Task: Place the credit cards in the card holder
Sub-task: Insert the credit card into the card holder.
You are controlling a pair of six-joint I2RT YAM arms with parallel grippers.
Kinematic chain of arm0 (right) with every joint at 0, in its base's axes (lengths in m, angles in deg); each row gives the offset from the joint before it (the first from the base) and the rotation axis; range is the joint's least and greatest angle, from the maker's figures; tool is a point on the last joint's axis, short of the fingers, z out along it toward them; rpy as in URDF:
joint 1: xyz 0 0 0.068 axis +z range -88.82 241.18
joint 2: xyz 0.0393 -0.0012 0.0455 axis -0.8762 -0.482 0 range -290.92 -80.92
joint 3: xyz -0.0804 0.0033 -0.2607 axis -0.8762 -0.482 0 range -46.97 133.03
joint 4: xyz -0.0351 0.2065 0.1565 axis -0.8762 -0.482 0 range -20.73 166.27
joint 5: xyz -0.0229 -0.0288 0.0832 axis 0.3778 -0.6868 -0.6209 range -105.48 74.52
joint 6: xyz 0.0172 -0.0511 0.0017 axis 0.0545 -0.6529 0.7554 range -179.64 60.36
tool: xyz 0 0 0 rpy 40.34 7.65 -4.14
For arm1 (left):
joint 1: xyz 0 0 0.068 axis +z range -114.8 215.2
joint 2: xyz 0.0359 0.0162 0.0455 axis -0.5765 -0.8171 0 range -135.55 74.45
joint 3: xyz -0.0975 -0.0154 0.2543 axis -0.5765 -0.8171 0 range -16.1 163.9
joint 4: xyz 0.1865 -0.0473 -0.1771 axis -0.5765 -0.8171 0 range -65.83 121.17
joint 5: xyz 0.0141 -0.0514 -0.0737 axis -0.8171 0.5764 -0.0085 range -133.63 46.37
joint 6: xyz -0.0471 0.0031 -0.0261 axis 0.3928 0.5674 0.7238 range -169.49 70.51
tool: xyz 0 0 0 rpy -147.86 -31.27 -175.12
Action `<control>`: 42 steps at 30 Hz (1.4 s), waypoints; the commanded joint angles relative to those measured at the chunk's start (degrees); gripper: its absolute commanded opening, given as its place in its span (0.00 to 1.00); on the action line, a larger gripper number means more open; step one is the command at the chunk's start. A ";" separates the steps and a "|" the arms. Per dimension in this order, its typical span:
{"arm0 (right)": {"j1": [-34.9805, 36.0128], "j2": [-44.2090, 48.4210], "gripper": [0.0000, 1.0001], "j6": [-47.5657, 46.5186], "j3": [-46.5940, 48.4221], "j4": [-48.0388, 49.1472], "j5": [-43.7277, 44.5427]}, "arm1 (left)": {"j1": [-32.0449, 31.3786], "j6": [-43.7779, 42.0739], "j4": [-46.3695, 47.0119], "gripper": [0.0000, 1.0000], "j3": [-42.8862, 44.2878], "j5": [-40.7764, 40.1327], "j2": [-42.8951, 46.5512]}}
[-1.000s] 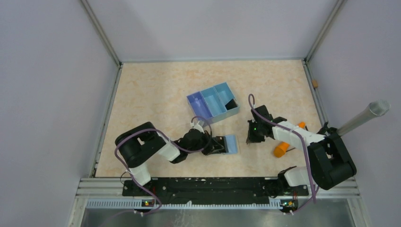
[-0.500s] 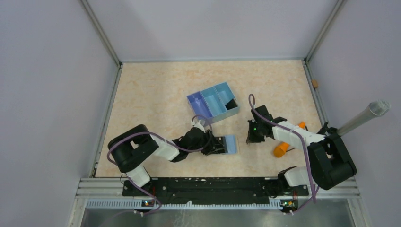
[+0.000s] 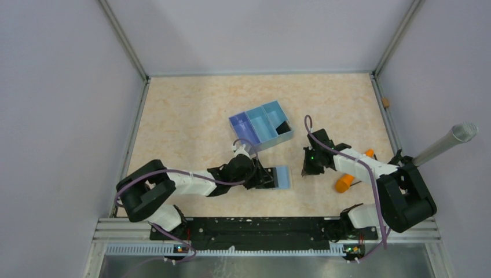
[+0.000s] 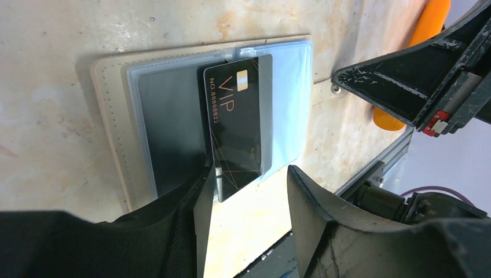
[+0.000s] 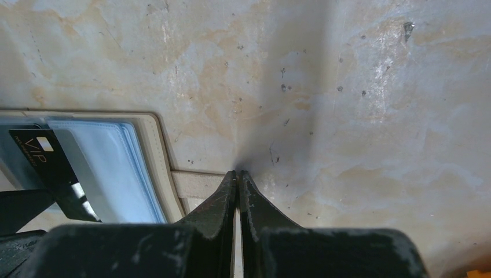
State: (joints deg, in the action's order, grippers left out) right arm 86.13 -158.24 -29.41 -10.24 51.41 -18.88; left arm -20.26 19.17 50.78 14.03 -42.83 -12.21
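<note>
Left wrist view: black card (image 4: 240,133) partly hidden inside card holder (image 4: 107,116), left fingers (image 4: 185,231) spread; right fingers (image 5: 223,200) pressed closed.

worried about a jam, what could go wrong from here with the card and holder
The black VIP card sticks partly out of the card holder; the open left gripper is not clamping it, so a push may skew it.
The shut right gripper seems to pin only the holder's edge; it could slide.

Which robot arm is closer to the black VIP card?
Left. The left end effector straddles the near end of the black VIP card, one finger against it. The right end effector sits at the side tab of the card holder, off the card.
</note>
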 commanded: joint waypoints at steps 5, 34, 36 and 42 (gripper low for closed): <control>-0.06 1.25 0.00 -0.20 -0.85 0.22 1.26 | -0.70 -6.08 -8.50 0.53 4.65 -4.58 -2.35; 0.95 -0.86 0.00 0.32 -1.40 2.06 0.36 | -5.01 -10.79 -3.82 0.49 14.43 -6.55 -8.81; 1.10 -0.97 0.00 0.44 -1.48 2.17 0.41 | -5.10 -10.70 -2.91 0.49 14.37 -6.68 -8.70; 1.50 -1.38 0.00 0.71 -1.88 2.50 0.62 | -5.28 -10.31 1.49 0.49 14.01 -6.23 -8.44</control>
State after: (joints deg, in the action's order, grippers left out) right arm 86.72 -158.33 -29.36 -10.61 52.98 -18.97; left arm -24.96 9.07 46.00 26.88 -48.82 -21.47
